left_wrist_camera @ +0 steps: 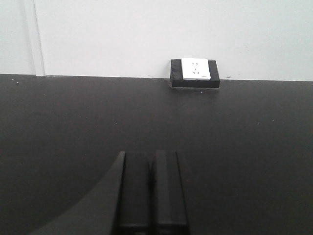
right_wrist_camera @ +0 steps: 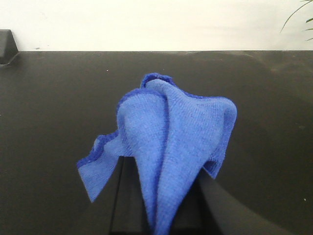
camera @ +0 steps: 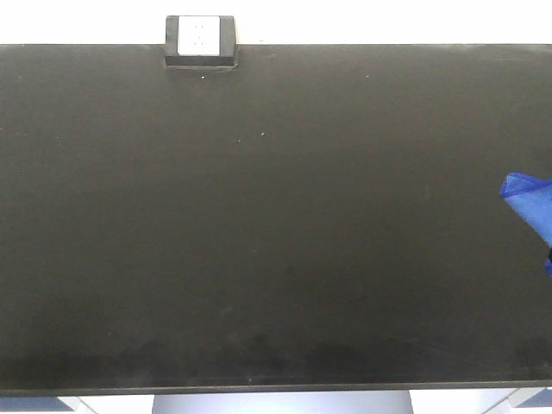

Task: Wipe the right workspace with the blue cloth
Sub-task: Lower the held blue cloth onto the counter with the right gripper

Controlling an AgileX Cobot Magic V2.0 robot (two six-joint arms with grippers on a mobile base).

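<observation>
1. The surface (camera: 259,241) is wide, matte and black, and it fills almost the whole front view.
2. A small black box (camera: 200,41) with a white face stands at the far edge of the surface, against the white wall (left_wrist_camera: 146,34), left of the middle.
3. The right fingers (right_wrist_camera: 139,218) are clenched on the cloth (right_wrist_camera: 166,147), which is blue and wrinkled. It bunches up above them and one corner hangs down on the left side.
4. In the front view the cloth (camera: 530,203) is at the right edge of the surface, about halfway between the near and far sides, and the frame cuts part of it off.
5. Whether the cloth touches the surface cannot be told.
6. The left fingers (left_wrist_camera: 152,196) are pressed together with nothing between them. They point over the bare surface toward the box (left_wrist_camera: 194,72), well apart from it.
</observation>
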